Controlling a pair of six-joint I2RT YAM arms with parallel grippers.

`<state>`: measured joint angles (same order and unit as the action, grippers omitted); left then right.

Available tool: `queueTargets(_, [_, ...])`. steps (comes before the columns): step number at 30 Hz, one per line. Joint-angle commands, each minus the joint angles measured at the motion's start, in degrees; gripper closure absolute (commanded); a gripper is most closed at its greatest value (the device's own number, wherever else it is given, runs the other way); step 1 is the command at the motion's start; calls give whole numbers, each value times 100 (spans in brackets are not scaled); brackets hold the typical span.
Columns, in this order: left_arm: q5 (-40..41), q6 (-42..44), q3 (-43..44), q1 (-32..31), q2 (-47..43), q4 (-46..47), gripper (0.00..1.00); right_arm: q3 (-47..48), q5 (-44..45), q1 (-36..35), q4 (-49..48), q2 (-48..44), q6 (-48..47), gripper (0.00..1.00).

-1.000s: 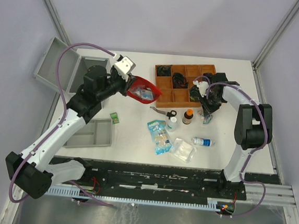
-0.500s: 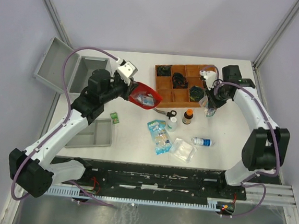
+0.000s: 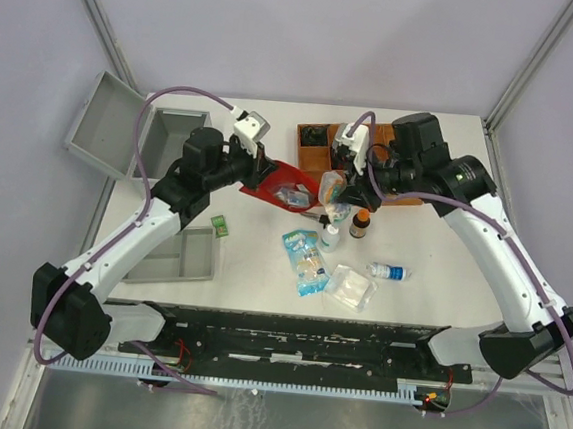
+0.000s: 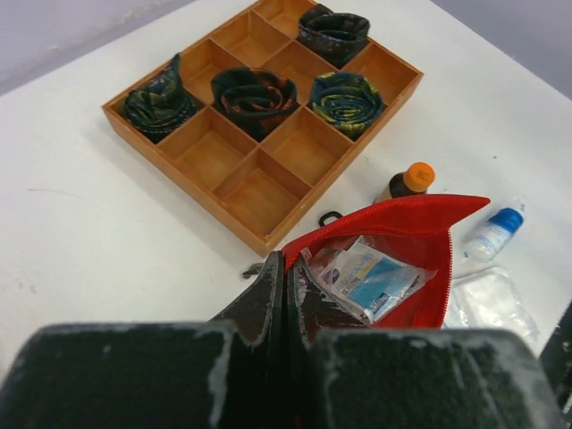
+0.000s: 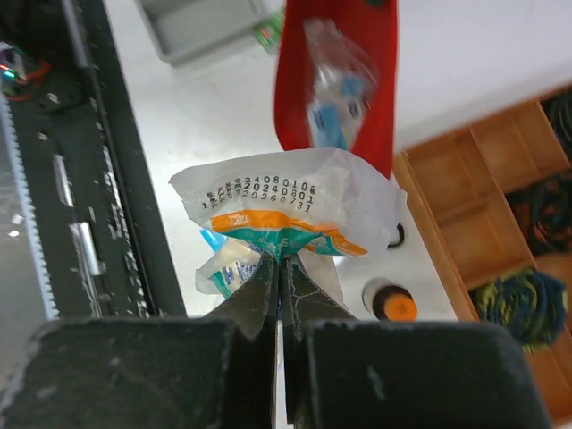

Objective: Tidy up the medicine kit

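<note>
The medicine kit (image 3: 113, 129), a grey metal case, stands open at the far left. My left gripper (image 3: 258, 168) is shut on the rim of a small red pouch (image 3: 287, 186) and holds it open above the table. In the left wrist view the gripper (image 4: 288, 273) pinches the pouch (image 4: 429, 237), which holds a blue-and-white packet (image 4: 371, 279). My right gripper (image 3: 348, 180) is shut on a crumpled white packet (image 3: 332, 186) with orange and teal print, just right of the pouch. The right wrist view shows the gripper (image 5: 280, 264), the packet (image 5: 286, 201) and the pouch (image 5: 380, 63) beyond.
A brown wooden compartment tray (image 3: 313, 161) with rolled dark items sits behind. An orange-capped brown bottle (image 3: 361, 223), white bottle (image 3: 330, 236), scissors (image 3: 307, 214), blue packets (image 3: 305, 258), a clear bag (image 3: 350, 288) and a blue-capped bottle (image 3: 390, 272) lie in front. A grey insert tray (image 3: 177, 255) lies left.
My right arm has swung left from the wooden tray's right side, carrying the white packet up to the pouch. My left gripper has shifted the pouch slightly right.
</note>
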<state>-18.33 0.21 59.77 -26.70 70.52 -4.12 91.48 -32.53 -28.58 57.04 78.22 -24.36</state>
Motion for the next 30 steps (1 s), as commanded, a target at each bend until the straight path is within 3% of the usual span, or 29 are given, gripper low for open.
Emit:
queueTargets(1, [-567,-688,422,4,90,439,97,591,-987,-395,-229,245,405,98])
queueTargets(7, [-991,-1063,360,-54,130,743,97,818,-1295,-966,-394,847,653,97])
queueTargets(15, [-1576,-943,138,-132,50,809,97,1095,-582,-1062,-473,1478,639,98])
queueTargets(30, [-2083,-578,-140,-176,-220,729,97,1313,744,-1060,-461,1342,418,98])
